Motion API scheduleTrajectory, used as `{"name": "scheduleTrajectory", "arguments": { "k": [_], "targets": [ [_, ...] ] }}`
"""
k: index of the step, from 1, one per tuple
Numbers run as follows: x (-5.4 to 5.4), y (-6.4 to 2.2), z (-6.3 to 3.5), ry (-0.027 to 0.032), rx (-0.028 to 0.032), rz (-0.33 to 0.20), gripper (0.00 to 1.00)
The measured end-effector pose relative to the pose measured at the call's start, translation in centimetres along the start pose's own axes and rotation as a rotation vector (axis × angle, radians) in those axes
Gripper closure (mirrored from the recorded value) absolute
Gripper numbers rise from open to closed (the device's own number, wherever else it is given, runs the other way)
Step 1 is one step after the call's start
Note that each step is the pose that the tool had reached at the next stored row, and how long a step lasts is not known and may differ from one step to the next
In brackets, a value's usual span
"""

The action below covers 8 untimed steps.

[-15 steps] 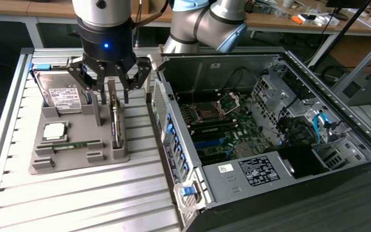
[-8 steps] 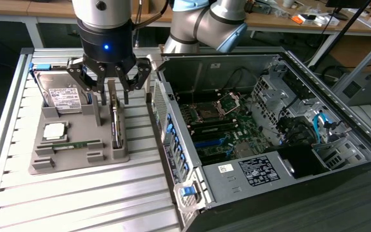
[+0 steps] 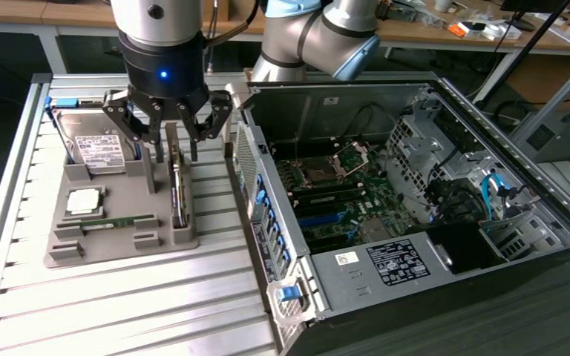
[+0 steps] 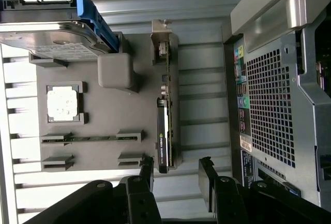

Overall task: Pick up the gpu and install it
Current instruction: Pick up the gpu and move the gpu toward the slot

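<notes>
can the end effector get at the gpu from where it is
Probably yes. The open end effector hangs right above the gpu, which stands on edge in the grey tray with its top edge bare. The tray's post and the computer case stand off to its sides.

The gpu (image 4: 164, 146), just below the gripper (image 4: 177, 165), bears white lettering along its edge that seems to read NVIDIA QUADRO; the rest is too small to tell. Beside the gripper, the hard drive (image 3: 75, 122) carries a white label (image 3: 102, 152) whose fine print cannot be read. Well away from the gripper, in the computer case (image 3: 364, 297), a black label (image 3: 396, 263) and a small white sticker (image 3: 346, 259) are likewise illegible.
</notes>
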State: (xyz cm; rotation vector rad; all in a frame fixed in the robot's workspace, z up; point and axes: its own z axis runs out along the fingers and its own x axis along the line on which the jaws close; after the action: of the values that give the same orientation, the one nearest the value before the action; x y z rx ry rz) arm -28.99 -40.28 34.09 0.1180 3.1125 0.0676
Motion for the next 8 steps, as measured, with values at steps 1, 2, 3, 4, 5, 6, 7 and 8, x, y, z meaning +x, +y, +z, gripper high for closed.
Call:
{"name": "scheduleTrajectory", "arguments": {
  "k": [1,2,3,4,5,6,7,8],
  "targets": [
    [0.00,0.00,0.03,-0.0001,0.0000,0.000,0.52],
    [0.00,0.00,0.04,0.0000,-0.0001,0.000,0.52],
    [0.00,0.00,0.06,-0.0001,0.0000,0.000,0.52],
    [0.00,0.00,0.08,0.0000,0.0000,0.000,0.52],
    [0.00,0.00,0.11,-0.0001,0.0000,0.000,0.52],
    [0.00,0.00,0.12,0.0000,0.0000,0.000,0.52],
    [0.00,-0.01,0.17,0.0000,0.0000,0.000,0.52],
    [0.00,-0.01,0.21,0.0000,0.0000,0.000,0.52]
  ]
}}
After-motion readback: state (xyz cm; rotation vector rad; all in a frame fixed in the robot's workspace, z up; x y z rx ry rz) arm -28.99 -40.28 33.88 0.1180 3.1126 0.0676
